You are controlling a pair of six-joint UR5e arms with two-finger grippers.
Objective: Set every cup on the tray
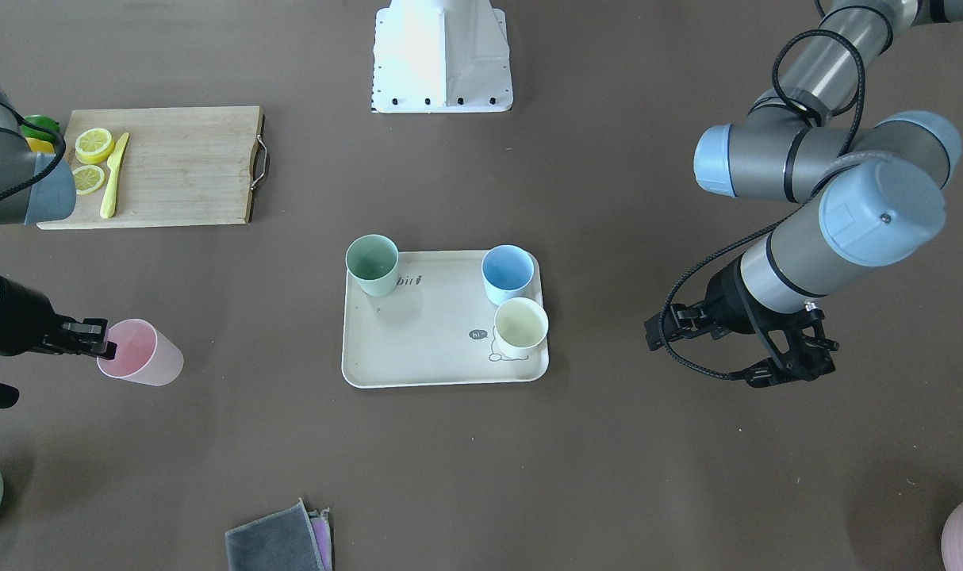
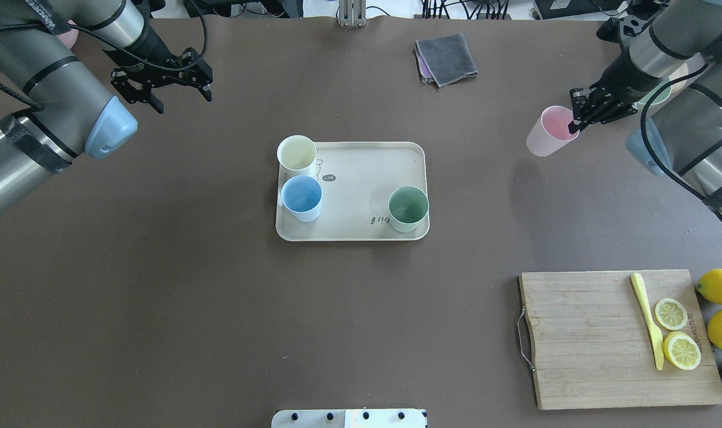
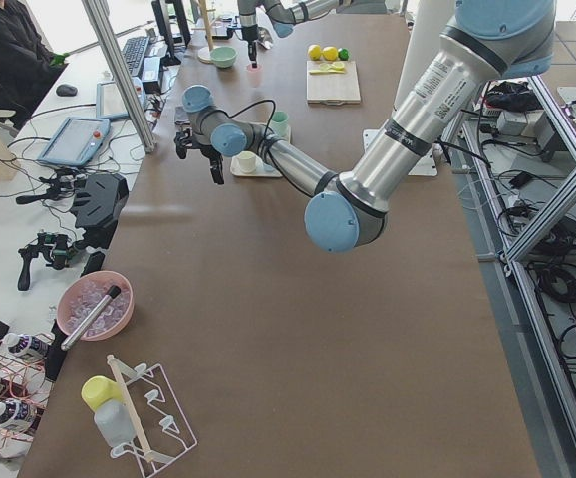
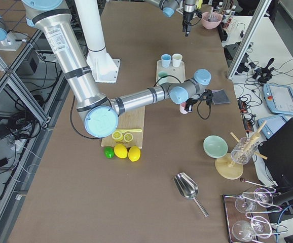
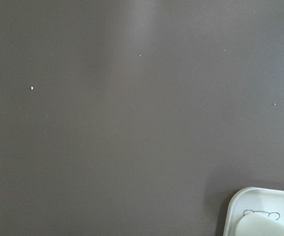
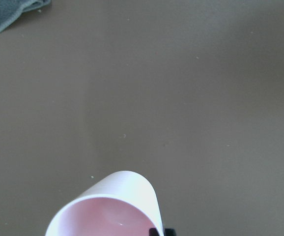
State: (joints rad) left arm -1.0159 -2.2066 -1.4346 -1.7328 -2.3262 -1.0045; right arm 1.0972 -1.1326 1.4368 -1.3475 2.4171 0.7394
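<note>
On tray [image 1: 418, 349], lettering was half covered by green cup [image 1: 372, 266]; only last letters were readable. Rabbit drawing sat mostly behind cream cup [image 1: 520, 327]. In right wrist view, pink cup [image 6: 107, 206] was cut by bottom edge; right jaws showed there only as dark sliver at rim. Left wrist view caught just tray corner and blurred cream cup rim. Near tabletop's robot-right edge, lime [image 1: 39, 127] and lemon [image 1: 41, 145] were half hidden behind right arm [image 1: 13, 174]. At operator-side edge, folded cloth [image 1: 275, 543] was cropped by frame.

Matt pink cup [image 1: 150, 357], matt beige tray [image 1: 418, 349], grainy wooden cutting board [image 1: 180, 166].
</note>
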